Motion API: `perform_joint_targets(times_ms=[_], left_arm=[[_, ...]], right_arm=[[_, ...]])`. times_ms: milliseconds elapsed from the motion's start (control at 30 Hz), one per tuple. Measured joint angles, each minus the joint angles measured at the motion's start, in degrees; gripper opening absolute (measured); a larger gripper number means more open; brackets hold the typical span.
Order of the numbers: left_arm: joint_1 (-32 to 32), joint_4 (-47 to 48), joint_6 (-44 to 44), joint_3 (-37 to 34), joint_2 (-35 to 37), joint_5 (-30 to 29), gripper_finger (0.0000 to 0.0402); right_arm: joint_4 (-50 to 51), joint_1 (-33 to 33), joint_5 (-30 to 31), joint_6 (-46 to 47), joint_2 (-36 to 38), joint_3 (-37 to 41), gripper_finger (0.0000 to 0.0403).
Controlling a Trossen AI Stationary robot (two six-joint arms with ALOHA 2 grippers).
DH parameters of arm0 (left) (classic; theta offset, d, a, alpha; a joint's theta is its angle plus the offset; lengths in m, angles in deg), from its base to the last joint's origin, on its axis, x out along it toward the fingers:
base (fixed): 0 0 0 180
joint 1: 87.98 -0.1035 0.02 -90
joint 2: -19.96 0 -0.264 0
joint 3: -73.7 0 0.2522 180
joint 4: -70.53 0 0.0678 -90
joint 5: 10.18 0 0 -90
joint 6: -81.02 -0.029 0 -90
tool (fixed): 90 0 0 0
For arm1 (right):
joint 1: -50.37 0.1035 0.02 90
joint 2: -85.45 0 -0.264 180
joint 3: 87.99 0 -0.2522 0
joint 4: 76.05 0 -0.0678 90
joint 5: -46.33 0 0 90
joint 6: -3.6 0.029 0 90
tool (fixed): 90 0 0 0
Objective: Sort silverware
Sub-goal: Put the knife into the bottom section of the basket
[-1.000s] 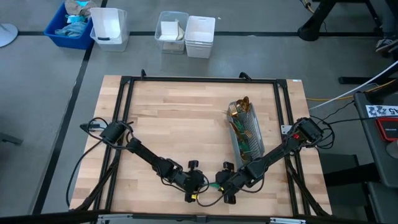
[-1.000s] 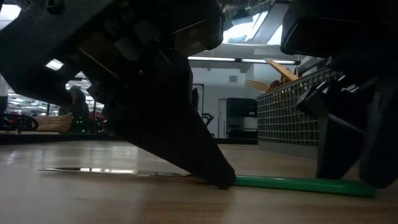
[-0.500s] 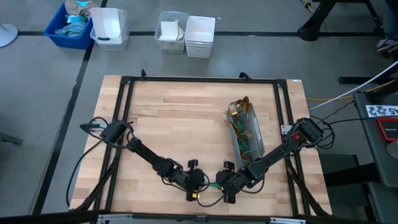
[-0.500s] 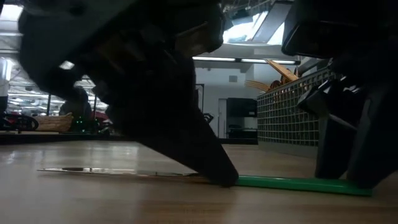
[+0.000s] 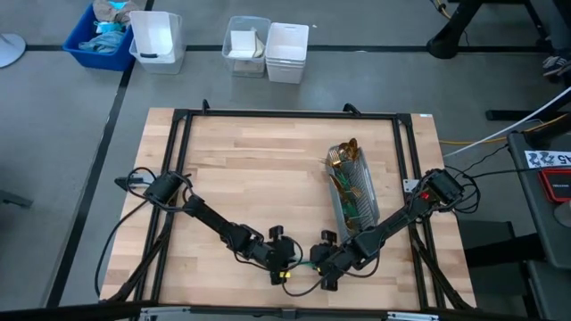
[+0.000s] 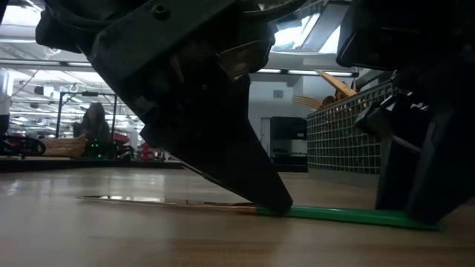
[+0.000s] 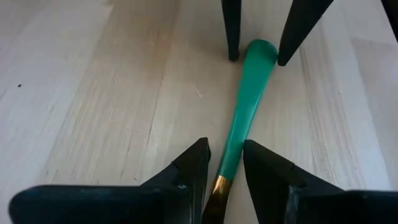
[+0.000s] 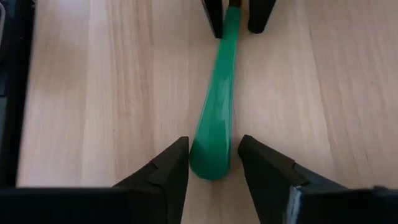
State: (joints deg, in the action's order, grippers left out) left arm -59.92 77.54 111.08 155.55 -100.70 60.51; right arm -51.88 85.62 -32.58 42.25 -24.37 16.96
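One piece of silverware (image 5: 305, 263) lies flat on the table near its near edge, with a teal-green handle (image 7: 244, 106) and a thin gold blade (image 6: 163, 201). My left gripper (image 5: 287, 260) is open and points down. Its fingertips stand either side of the handle where green meets gold (image 7: 222, 174). My right gripper (image 5: 323, 261) is open too and straddles the handle's free end (image 8: 211, 163). The other silverware (image 5: 343, 159) stands in the grey mesh caddy (image 5: 354, 189). My left gripper (image 7: 225, 149) comes from above with its fingertips (image 6: 276, 209) down at the table beside the handle. I cannot tell whether either finger touches it. My right gripper (image 8: 212, 144) slants down from the table's right. One finger (image 7: 283, 57) lies against the side of the handle's free end (image 7: 268, 50), and the other stands just apart. The piece lies flat on the wood.
The caddy (image 6: 349, 130) stands on the table's right half, just beyond my right arm. A black frame (image 5: 178, 178) rims the table. Bins (image 5: 268, 46) sit on the floor past the far edge. The two grippers are close together by the near edge.
My left gripper has moved a little toward the table's right, along the piece toward my right gripper, and has tipped more upright. The blade end of the piece has shifted with it, while the handle's free end has stayed nearly in place between my right fingers.
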Motion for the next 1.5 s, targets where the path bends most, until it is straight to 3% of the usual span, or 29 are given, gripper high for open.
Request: perform_joint_targets(times_ms=[333, 567, 733, 1067, 1500], left_arm=[[0.02, -0.16, -1.49, 0.0, 0.17, -0.15, 0.0098], [0.04, -0.14, -1.36, 0.0, 0.24, -0.13, 0.0098], [0.06, -0.1, -1.38, 0.0, 0.24, -0.13, 0.0098], [0.02, -0.1, -1.33, 0.0, 0.26, -0.04, 0.0098], [0.04, 0.12, -2.43, 0.07, 0.28, 0.02, 0.0098]], right_arm=[[1.54, -0.13, -1.54, 0.03, 1.12, -0.04, 0.015], [16.5, -0.11, -1.0, 0.06, 1.68, -2.97, 0.015], [20.36, -0.04, 0.12, 0.47, 1.72, -3.09, 0.015], [18.49, -0.39, -0.06, -1.06, 1.75, -2.86, 0.015], [15.16, -0.46, 4.21, -4.73, 1.55, -2.82, 0.015]])
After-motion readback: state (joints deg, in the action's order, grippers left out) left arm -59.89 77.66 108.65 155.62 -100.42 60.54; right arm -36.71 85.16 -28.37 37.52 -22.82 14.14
